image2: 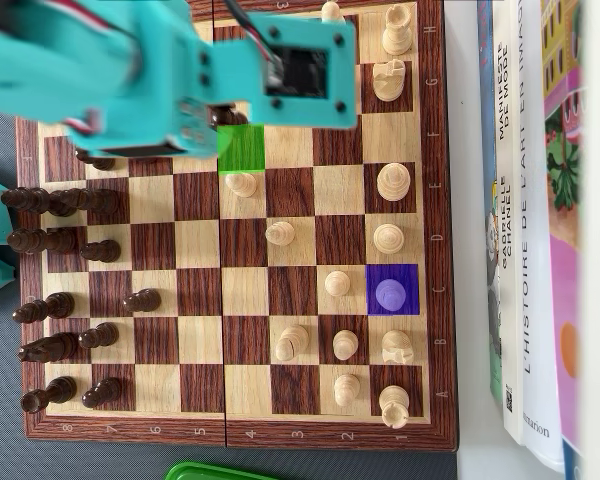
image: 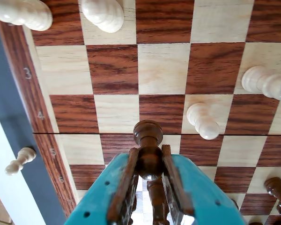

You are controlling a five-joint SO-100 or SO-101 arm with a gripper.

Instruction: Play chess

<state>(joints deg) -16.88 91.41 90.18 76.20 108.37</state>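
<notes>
In the wrist view, a dark pawn (image: 148, 150) is clamped between the closed fingers of the teal hand (image: 150, 187), above the board (image: 164, 70). In the overhead view, the hand (image2: 225, 118) is seen near the top of the board (image2: 435, 250), just beside a green square (image2: 243, 150). A purple square (image2: 391, 290) is marked at right. Books (image2: 540, 230) are lying on the desk, right of the board.

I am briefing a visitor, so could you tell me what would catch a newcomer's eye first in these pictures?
Probably the turquoise gripper, shut on a dark pawn at the bottom of the wrist view. In the overhead view, a bright green square glows beside the arm, and a purple square colours a bishop near the board's right edge.
</notes>
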